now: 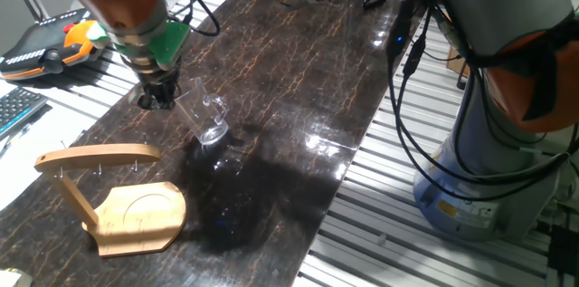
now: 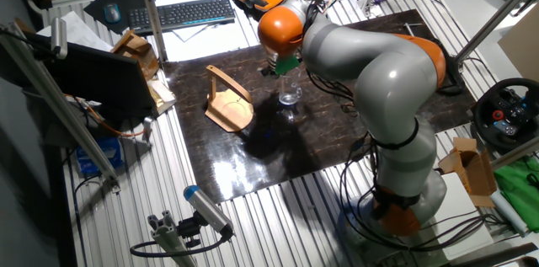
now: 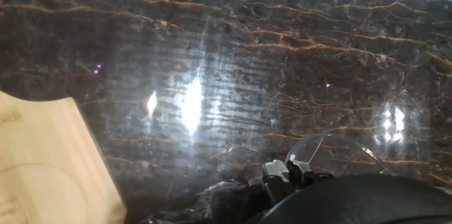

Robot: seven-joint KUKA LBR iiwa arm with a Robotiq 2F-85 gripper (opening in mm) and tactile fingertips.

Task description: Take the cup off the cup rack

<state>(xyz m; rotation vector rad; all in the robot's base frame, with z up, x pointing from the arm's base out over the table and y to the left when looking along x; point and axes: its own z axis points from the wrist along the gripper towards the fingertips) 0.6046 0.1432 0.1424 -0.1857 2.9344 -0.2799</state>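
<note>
The cup [image 1: 207,120] is a small clear glass mug, tilted, with its base low over the dark marble table [image 1: 298,79] and its mouth toward my gripper [image 1: 166,97]. My gripper appears shut on the cup's rim. The cup rack [image 1: 101,156] stands to the left and nearer the front edge. It is light wood, and its top bar and pegs are bare. The other fixed view shows the cup [image 2: 289,98] just right of the cup rack [image 2: 227,98]. In the hand view the cup's glass rim [image 3: 332,138] curves above my fingertips [image 3: 291,173], and the rack's base [image 3: 42,174] lies at lower left.
A teach pendant [image 1: 50,44] and a keyboard [image 1: 14,110] lie beyond the table's left edge. My arm's base [image 1: 488,169] and hanging cables [image 1: 407,61] stand at the right. Slatted aluminium [image 1: 380,224] surrounds the marble slab.
</note>
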